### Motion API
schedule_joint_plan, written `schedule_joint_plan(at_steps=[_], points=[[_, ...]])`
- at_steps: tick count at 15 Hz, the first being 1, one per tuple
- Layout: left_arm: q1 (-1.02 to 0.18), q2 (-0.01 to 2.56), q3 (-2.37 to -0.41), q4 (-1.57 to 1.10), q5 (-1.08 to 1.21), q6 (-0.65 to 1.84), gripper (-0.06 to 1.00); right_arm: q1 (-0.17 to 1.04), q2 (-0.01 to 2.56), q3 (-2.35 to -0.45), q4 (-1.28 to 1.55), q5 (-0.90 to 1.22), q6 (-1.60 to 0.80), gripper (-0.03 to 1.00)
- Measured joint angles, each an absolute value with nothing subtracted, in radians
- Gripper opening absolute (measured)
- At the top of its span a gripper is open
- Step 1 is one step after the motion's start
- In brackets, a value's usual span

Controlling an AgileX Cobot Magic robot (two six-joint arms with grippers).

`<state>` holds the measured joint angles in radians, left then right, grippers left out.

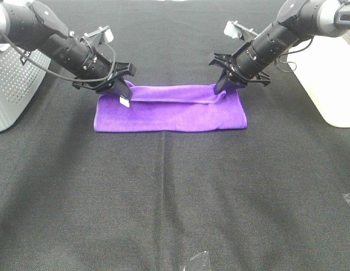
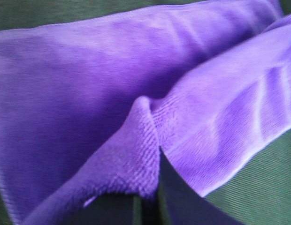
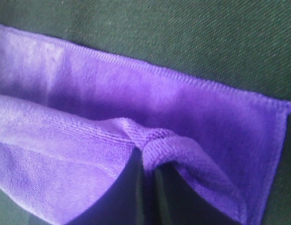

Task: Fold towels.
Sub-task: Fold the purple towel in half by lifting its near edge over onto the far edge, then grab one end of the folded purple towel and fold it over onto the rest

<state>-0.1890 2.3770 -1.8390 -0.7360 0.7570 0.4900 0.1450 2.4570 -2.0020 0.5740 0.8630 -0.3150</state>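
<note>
Purple microfibre spans the gap between the two arms: the towel lies on the black surface, with its lower layer flat and reaching from the grippers toward the camera side. An upper layer runs as a narrower band from one gripper to the other, draped over the far part of the lower one.

The left gripper is closed on one end of that band, pinching a raised ridge of cloth. In the left wrist view the fabric bunches into a ribbed fold right at the dark fingers, with the upper layer sloping away to one side and the lower layer spread out beyond. A small white tag hangs just below this gripper, touching the towel's edge.

The right gripper is likewise clamped on the other end of the band. Its wrist view shows a hemmed corner humped over the fingertips, and past them the lower layer lies smooth with its stitched edge straight against the surface.

Outboard of the left gripper stands a grey perforated box, well apart from the towel. Outboard of the right gripper sits a pale box, also clear of it.
</note>
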Motion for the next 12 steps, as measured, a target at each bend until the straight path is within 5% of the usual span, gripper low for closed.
schedule_joint_plan(at_steps=[2,7,12], points=[[-0.189,2.384,-1.839,-0.736,0.748,0.49,0.05,0.145,2.457,-2.002,0.575,0.849,-0.315,0.1],[-0.189,2.366,-1.887,-0.65,0.813,0.49,0.89,0.145,2.441,-2.002,0.505,0.921,-0.319,0.76],[-0.164,2.302,-2.049,-0.521,1.127,0.397,0.99,0.143,2.247,-2.049,0.198,1.137,-0.26,0.83]])
